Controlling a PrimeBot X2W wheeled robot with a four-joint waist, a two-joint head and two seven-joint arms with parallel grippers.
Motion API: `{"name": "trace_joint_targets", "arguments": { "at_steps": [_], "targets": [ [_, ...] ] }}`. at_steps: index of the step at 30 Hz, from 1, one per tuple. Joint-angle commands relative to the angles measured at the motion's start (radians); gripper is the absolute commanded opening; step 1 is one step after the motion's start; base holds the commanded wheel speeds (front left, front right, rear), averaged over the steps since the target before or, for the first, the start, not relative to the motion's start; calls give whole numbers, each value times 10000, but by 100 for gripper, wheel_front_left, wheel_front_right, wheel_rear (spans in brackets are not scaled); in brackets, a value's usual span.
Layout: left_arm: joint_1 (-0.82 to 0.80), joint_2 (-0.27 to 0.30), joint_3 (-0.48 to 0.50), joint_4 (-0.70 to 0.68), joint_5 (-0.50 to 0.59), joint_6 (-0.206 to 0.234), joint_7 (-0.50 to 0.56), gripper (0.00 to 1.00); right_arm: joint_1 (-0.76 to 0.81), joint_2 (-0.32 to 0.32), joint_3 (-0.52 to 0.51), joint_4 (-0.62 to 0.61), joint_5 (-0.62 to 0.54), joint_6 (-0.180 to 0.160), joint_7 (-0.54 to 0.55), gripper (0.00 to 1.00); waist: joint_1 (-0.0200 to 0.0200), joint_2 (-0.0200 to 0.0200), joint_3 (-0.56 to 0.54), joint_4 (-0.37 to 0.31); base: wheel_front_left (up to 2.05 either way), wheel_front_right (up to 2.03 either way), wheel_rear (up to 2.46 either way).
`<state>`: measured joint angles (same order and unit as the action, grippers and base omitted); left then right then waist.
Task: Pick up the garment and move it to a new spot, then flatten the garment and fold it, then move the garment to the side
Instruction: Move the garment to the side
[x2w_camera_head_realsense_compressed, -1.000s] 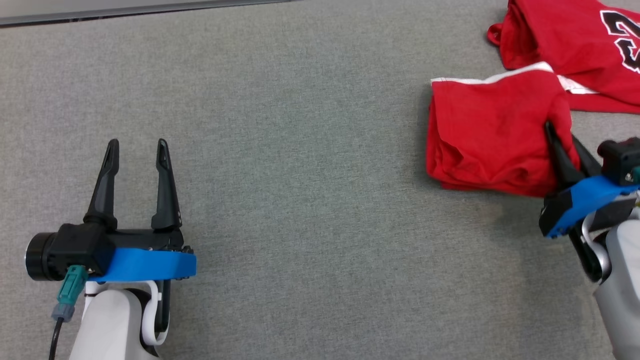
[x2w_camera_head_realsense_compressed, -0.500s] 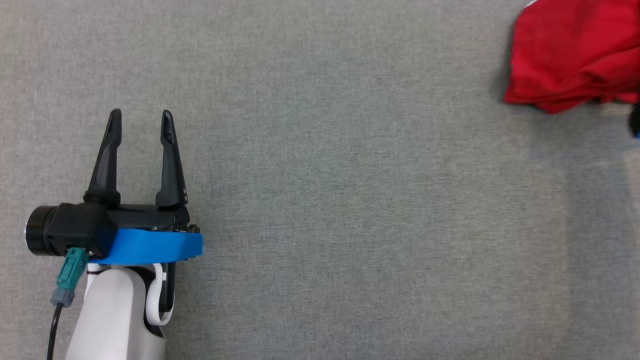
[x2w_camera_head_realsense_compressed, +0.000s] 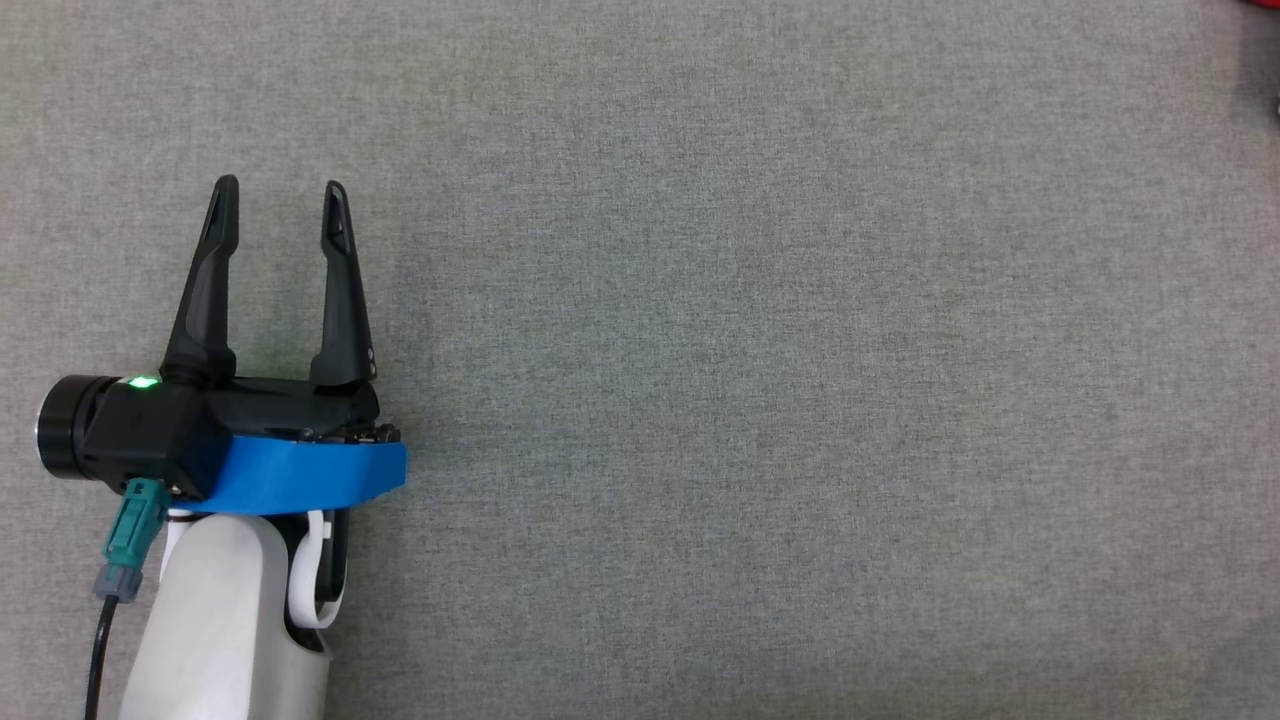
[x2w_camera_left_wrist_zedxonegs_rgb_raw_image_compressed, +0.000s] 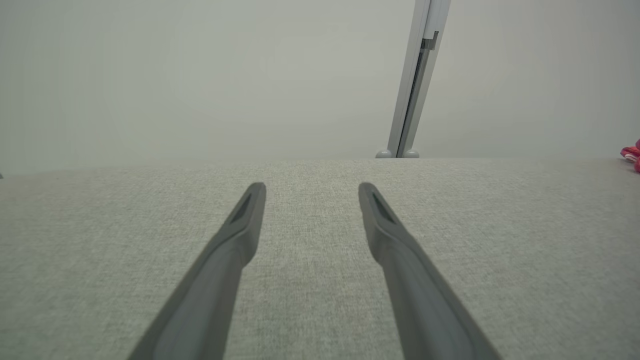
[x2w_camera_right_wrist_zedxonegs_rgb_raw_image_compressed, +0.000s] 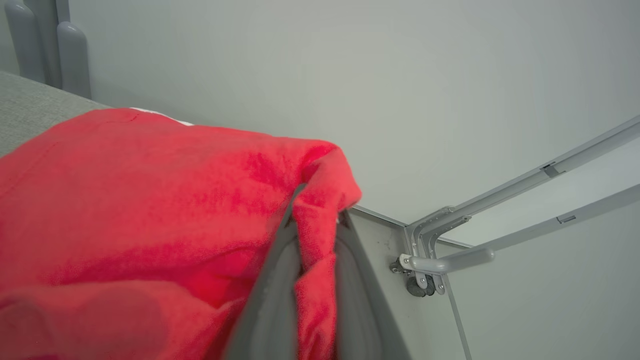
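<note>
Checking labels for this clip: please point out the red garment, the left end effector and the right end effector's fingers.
red garment (x2w_camera_right_wrist_zedxonegs_rgb_raw_image_compressed: 150, 200), right wrist view, on the broad upper fold.
left end effector (x2w_camera_head_realsense_compressed: 280, 205), head view, midway between its open fingertips.
right end effector's fingers (x2w_camera_right_wrist_zedxonegs_rgb_raw_image_compressed: 270, 300), right wrist view, on the left finger clamping the cloth.

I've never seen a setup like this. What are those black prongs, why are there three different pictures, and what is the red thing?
The prongs are a robot's "hands": two arms, each ending in a gripper with two long dark fingers. One picture comes from a camera on the robot's head, looking down at a grey cloth-covered table. There the left gripper has its fingers spread apart, with nothing between them. The other two pictures come from small cameras on the wrists, each looking along that arm's own fingers. The left wrist view shows the same empty, open fingers over the table. The right wrist view shows the right gripper pinched shut on a red garment, which drapes beside its fingers.
</note>
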<state>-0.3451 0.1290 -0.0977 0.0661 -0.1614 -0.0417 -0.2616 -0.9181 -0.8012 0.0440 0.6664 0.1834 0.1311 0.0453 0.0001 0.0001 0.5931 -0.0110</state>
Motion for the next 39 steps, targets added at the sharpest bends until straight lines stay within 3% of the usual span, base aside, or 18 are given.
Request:
{"name": "trace_joint_targets", "arguments": {
  "at_steps": [1, 10, 11, 12, 13, 22, 29, 39],
  "targets": [
    [-126, 49, 18, -59, 44, -15, -43, 100, -232, -159, -40, 68, -17, -5, -145, 0, -1, -1, 19, -14, 0, 0, 0],
    [-147, 33, -44, -114, 68, -53, -43, 100, -526, -333, -17, 245, -58, -5, -41, 0, -1, -1, 151, -30, 0, 0, 0],
    [-166, 30, -47, -101, 68, -57, -43, 100, -502, -355, -3, 254, -130, -5, 11, 29, -1, -1, 162, -20, 0, 0, 0],
    [-178, 26, -49, -96, 66, -56, -43, 100, -505, -358, -3, 251, -163, -5, 22, 89, -1, -1, 172, -9, 0, 0, 0],
    [-186, 29, -38, -95, 62, -53, -43, 100, -528, -349, -30, 255, -221, -4, 56, 100, -1, -1, 176, -2, 0, 0, 0],
    [67, -7, 113, -8, -5, 24, -43, 100, -690, 93, -890, 258, -1585, -4, -1, 100, -1, -1, -208, -34, 0, 0, 0],
    [519, -36, 292, 92, -47, 53, -44, 100, -129, 902, -1236, -220, -1497, -4, -775, 100, -1, -1, -1150, -72, 0, 0, 0],
    [1706, 4, 614, 337, -142, 152, -45, 100, 1413, 2976, 135, -1171, -789, -4, -2044, 100, -1, -1, -3027, -15, 0, 0, 0]
  ]
}}
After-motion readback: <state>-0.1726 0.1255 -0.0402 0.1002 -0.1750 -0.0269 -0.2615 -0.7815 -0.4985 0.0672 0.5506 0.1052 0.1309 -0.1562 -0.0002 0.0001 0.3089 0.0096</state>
